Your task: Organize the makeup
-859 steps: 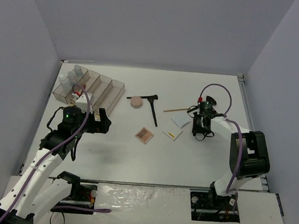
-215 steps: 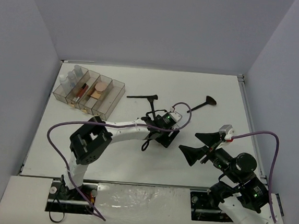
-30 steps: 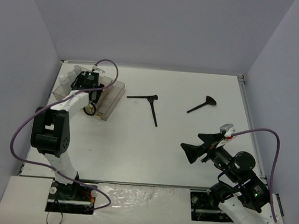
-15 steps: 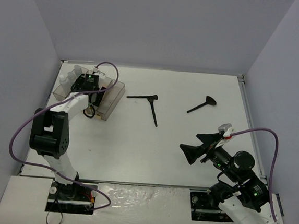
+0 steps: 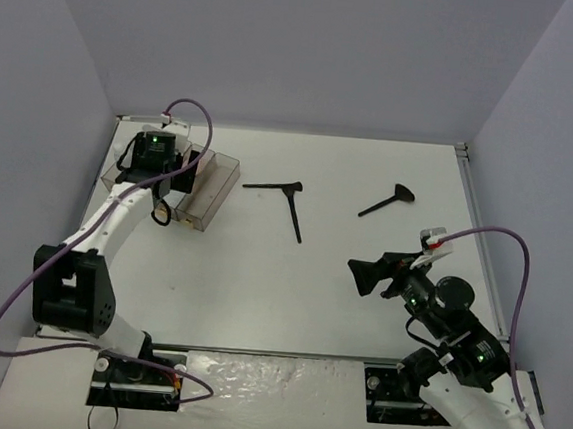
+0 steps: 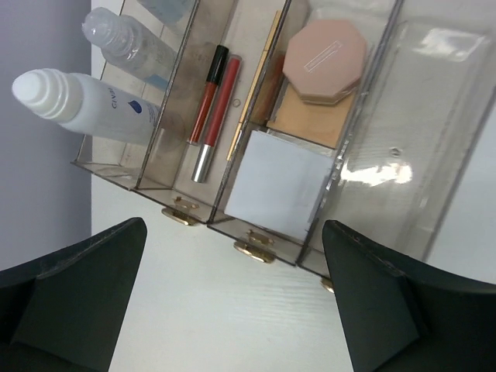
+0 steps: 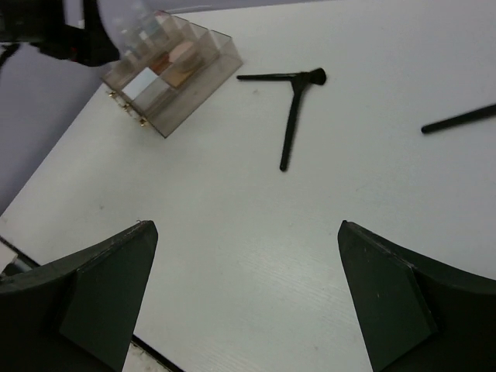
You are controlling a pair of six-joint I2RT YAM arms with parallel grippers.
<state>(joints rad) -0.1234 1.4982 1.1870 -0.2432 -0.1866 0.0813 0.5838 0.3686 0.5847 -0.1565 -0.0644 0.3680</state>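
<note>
Got left claw (image 6: 232, 248) gaping empty right over the tray (image 6: 434, 155), right claw (image 7: 246, 232) gaping too. Spotted bottles (image 6: 85, 105), pencils (image 6: 209, 101), compact (image 6: 325, 62) stowed inside, brushes (image 5: 294, 218) loose on desk (image 5: 260, 292) to its right. Probably grabbing the closest one next.

My left arm (image 5: 105, 224) reaches forward to the far left corner, with the elbow bent low near its base and the forearm angling up and away. My left gripper (image 5: 171, 190) points downward at the end of it. In the left wrist view, its two dark fingers (image 6: 77, 298) are spread wide with nothing between them.

My right arm (image 5: 470, 356) is folded close to its base and leans toward the middle. My right gripper (image 5: 361, 278) faces left and slightly down, also spread wide and holding nothing. The two grippers are well apart.
</note>
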